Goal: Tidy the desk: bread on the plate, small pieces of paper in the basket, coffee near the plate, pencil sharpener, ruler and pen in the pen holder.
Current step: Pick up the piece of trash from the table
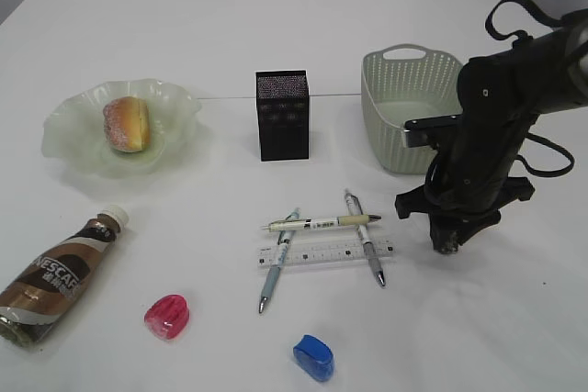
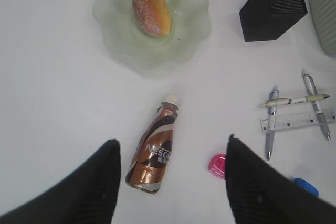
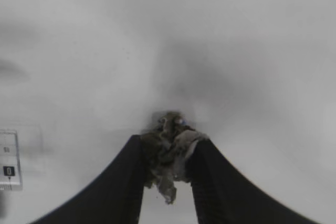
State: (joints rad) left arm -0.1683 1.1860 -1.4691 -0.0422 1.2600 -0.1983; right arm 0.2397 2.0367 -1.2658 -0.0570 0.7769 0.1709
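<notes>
The right gripper point(image 3: 167, 163) is down at the worktop point(image 1: 276, 25), in front of the basket point(image 1: 409, 107) and to the right of the ruler point(image 1: 323, 252), and its jaws have closed in around a crumpled wad of paper point(image 3: 169, 156); the wrist view shows the wad pinched between the two black fingers point(image 3: 123, 182), with a loose tail hanging below. It looks feather-light and soft, so it should squash rather than resist, and a pinch across its bulk seems safer than one on the tail, which could tear or slip free on the way to the basket. The left gripper point(image 2: 170, 182) hovers above the coffee point(image 2: 155, 153) with its jaws standing well apart and nothing in them. The coffee bottle lies on its side in front of the plate point(image 1: 64, 130), cap toward it; it is likely the heaviest item here, smooth and prone to roll, so a grip across the body near the middle would suit. The bread point(image 1: 127, 123) already sits on the plate. Left of the basket stands the holder point(image 1: 283, 115); in front of it three pens point(image 1: 317, 222) lie criss-crossed over the thin, flat ruler, stiff things best taken across the barrel, while the ruler hugs the surface and may be hard to lift. Nearer the front edge lie a pink sharpener point(image 1: 166, 316) and a blue sharpener point(image 1: 313, 358), small, hard and probably slippery.
</notes>
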